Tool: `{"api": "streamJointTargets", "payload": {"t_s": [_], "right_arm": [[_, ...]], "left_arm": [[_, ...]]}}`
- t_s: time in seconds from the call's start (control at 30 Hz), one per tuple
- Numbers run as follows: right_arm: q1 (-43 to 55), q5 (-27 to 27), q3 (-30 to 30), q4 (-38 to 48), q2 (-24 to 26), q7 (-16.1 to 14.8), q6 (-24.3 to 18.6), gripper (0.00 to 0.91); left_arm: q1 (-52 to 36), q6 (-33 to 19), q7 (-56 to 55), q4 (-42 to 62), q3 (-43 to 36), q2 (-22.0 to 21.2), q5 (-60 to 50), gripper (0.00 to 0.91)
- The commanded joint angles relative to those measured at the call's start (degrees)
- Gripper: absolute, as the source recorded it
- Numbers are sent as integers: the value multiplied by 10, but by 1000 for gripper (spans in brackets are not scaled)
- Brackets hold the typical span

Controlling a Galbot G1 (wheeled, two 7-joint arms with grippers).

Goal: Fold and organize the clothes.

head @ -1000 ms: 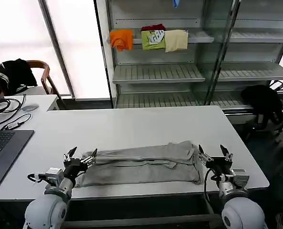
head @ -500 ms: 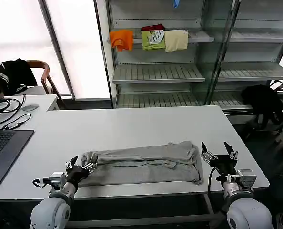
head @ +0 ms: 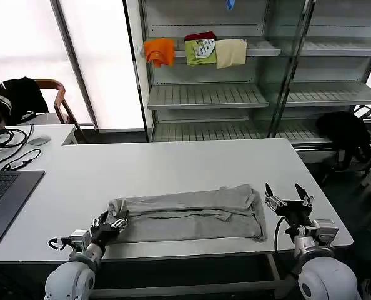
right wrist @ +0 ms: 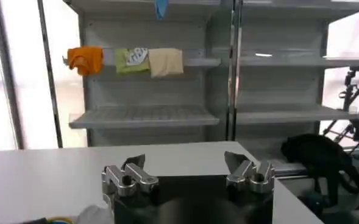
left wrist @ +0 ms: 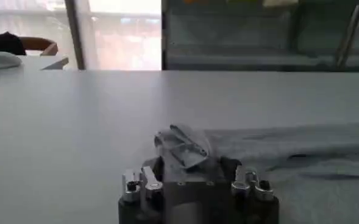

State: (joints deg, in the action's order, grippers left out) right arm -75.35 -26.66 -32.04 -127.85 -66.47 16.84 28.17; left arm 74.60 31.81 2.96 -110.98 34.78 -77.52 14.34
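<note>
One of the clothes, a light grey shirt, lies folded into a long band across the front of the white table. My left gripper sits low at the table's front edge, at the shirt's left end. In the left wrist view the left gripper is shut on a bunched corner of the shirt. My right gripper stands just off the shirt's right end with its fingers spread and pointing forward. In the right wrist view nothing is between the right gripper's fingers.
A laptop and cables lie on the left side. Behind the table stands a shelf unit with orange, green and cream folded garments. A black garment hangs on a chair at far left. A dark bundle sits at right.
The left gripper has dropped toward the table's front edge and closed on the shirt's left end. The right gripper has drawn slightly away to the right, still open.
</note>
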Motion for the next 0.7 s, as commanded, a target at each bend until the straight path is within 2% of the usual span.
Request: {"api": "streamJointTargets", "payload": {"t_s": [0.03,0.4,0.6,0.7], "right_arm": [[6,-2,-2,2,1,2,1,907],[18,-4,-1,12,4,5,0,907],[27,-3,7,18,3,6,1,907],[33,-2,13,21,1,6,1,907]], "left_arm": [[1,-11,1,12,1,-3,2,10],[-4,-29,-10,1,36,14,4,0],[-19,-36,-13,-8,118,71,27,0],[-31,-34,-11,4,162,119,37,0]]}}
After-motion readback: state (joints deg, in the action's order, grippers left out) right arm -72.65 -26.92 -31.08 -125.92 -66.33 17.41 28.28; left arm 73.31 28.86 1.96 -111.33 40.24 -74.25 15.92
